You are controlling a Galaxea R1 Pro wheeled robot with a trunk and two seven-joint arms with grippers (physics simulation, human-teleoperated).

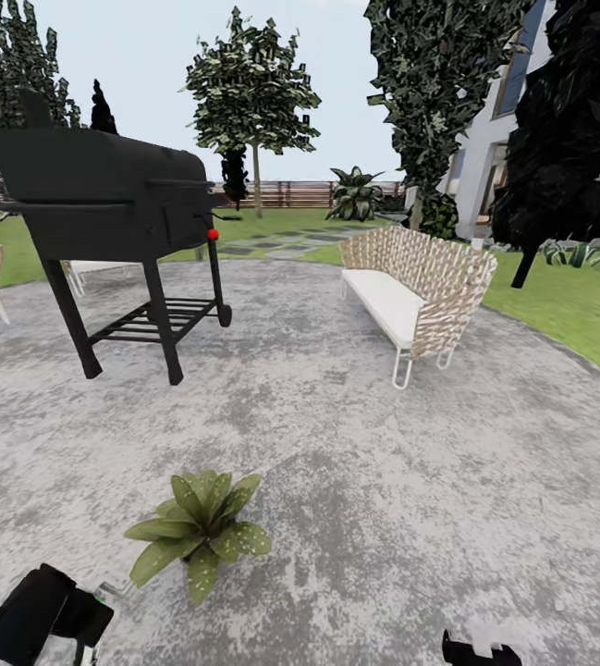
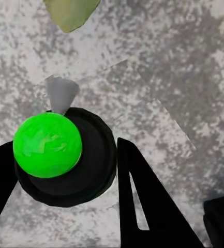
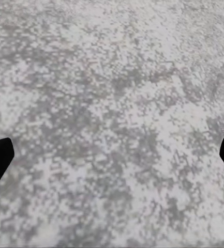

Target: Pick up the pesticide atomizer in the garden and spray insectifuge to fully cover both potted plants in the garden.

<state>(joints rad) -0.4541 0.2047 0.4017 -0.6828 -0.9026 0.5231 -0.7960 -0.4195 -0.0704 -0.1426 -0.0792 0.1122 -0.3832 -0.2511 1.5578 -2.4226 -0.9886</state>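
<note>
Left gripper (image 2: 65, 175): jaws clamped on the pesticide atomizer (image 2: 48, 145), black fingers (image 2: 143, 206) seen either side of its body; a bright green top and a pale grey nozzle tip are seen from above, the nozzle aimed toward a leaf edge of the potted plant (image 1: 198, 532). In the head view the left gripper (image 1: 82, 624) is held low, just beside that plant, over the patio (image 1: 383, 481). The pot itself is hidden under the speckled rosette. Right gripper (image 3: 112, 155): jaws spread wide, nothing between them, bare mottled paving below. Further out a black grill (image 1: 105, 213) and a woven bench (image 1: 415, 287) with a white cushion are noted on the paving, lawn (image 1: 568, 305) and fence (image 1: 290, 194) beyond
</note>
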